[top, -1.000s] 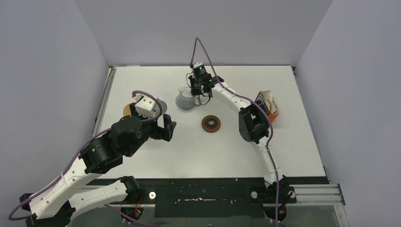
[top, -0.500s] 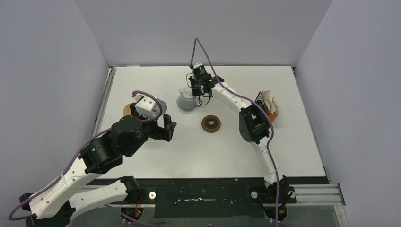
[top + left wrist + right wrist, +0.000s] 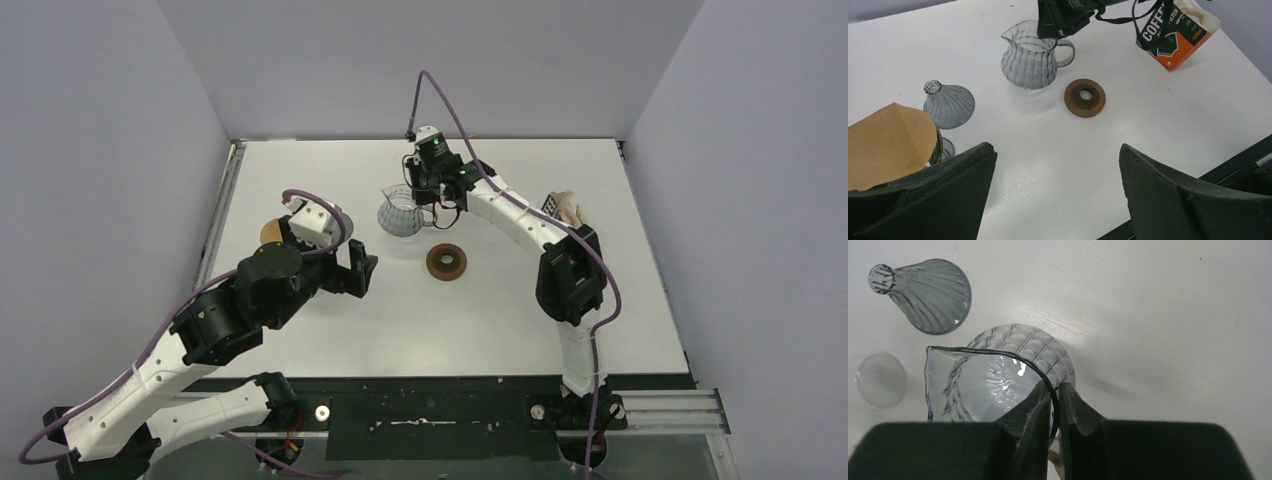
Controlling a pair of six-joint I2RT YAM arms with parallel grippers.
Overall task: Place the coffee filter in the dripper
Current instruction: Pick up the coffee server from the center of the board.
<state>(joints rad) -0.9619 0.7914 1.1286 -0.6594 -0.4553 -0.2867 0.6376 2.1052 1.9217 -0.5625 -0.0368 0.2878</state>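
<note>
The dripper [image 3: 948, 104] is a smoky grey ribbed cone lying mouth-down on the table at the left; it also shows in the right wrist view [image 3: 928, 292] and the top view [image 3: 345, 216]. No loose white coffee filter shows. My right gripper [image 3: 1054, 390] is shut on the rim of a clear glass jug [image 3: 998, 375], near its handle [image 3: 1065, 50]. In the top view the right gripper [image 3: 428, 190] is at the far middle. My left gripper [image 3: 1055, 147] is open and empty above bare table, right of the dripper.
A brown ring collar [image 3: 1085, 97] lies flat in front of the jug [image 3: 397, 212]. A tan-brown paper cone [image 3: 888, 142] stands at the left by a small clear glass [image 3: 947, 148]. An orange coffee filter pack [image 3: 1175, 32] lies at the right, with pale paper at its top.
My right arm's elbow has swung to the right and its gripper, holding the jug's rim, has shifted slightly right. The left arm has hardly moved.
</note>
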